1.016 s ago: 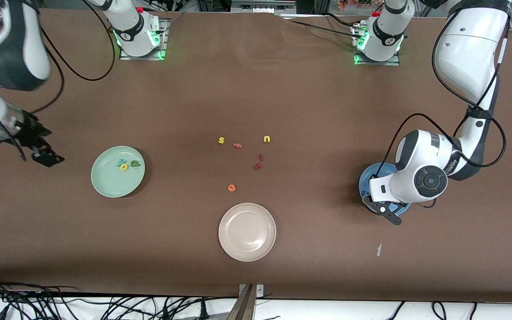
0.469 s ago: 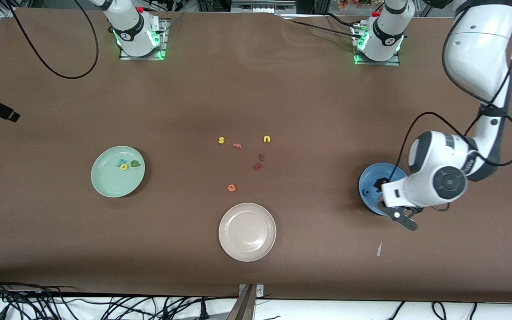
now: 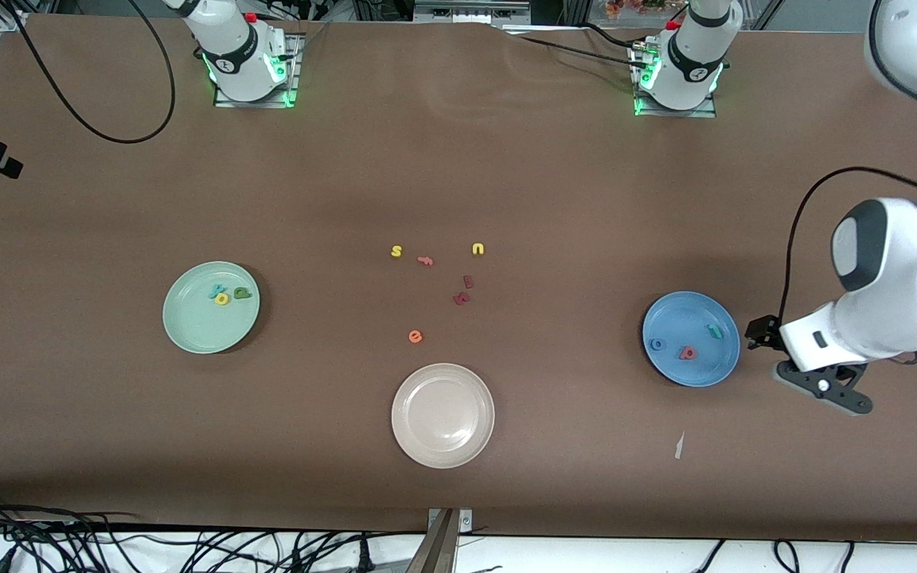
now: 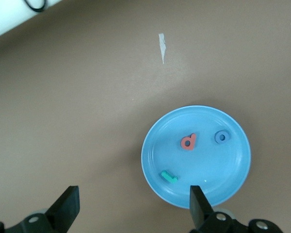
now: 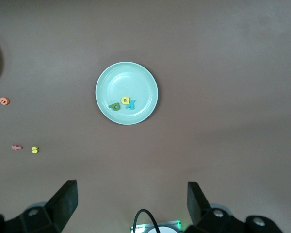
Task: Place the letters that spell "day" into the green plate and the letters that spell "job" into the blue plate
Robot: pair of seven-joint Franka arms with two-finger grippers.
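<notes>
Left gripper (image 3: 823, 387) has moved off the blue plate (image 3: 725, 366); jaws apart.

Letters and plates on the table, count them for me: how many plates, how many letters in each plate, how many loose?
Plates: 3, the green plate, the blue plate, the beige plate
Letters in the green plate: 3
Letters in the blue plate: 3
Loose letters on the table: 6
Total: 15

Bare table between green plate (image 3: 211, 307), letter cluster (image 3: 442, 278), blue plate (image 3: 691, 338); beige plate (image 3: 442, 415) nearer camera.
</notes>
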